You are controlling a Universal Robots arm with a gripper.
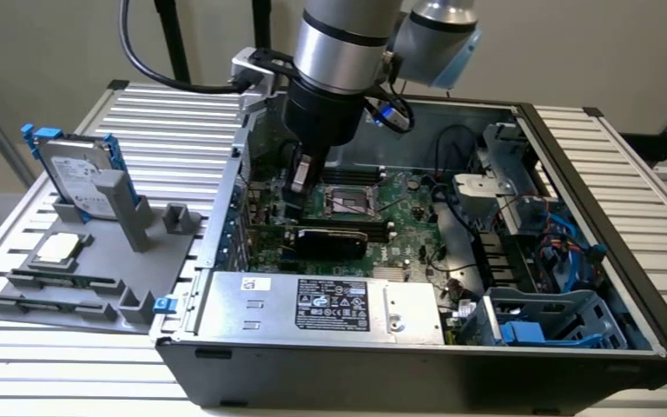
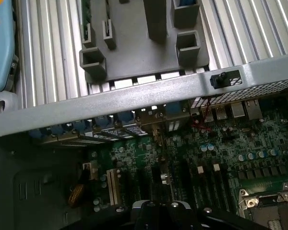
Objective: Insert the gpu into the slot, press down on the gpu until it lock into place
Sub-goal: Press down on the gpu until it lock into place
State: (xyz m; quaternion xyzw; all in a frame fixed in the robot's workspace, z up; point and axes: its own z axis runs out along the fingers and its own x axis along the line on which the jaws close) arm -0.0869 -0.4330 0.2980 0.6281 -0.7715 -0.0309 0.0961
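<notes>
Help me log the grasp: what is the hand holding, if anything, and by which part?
Nothing, as far as shows: the hand hangs over the motherboard, clear of the gpu, which sits on the board below it.

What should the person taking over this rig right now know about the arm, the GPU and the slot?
Gripper: inside the open case, above the motherboard near the CPU socket; its fingers are shut on nothing.
GPU: lying on the motherboard between the socket and the power supply, apart from the gripper.
Slot: hidden under the card, so seating and locking cannot be confirmed.
Done: card is at the board.
Left: verify the card is pressed down and locked.
</notes>
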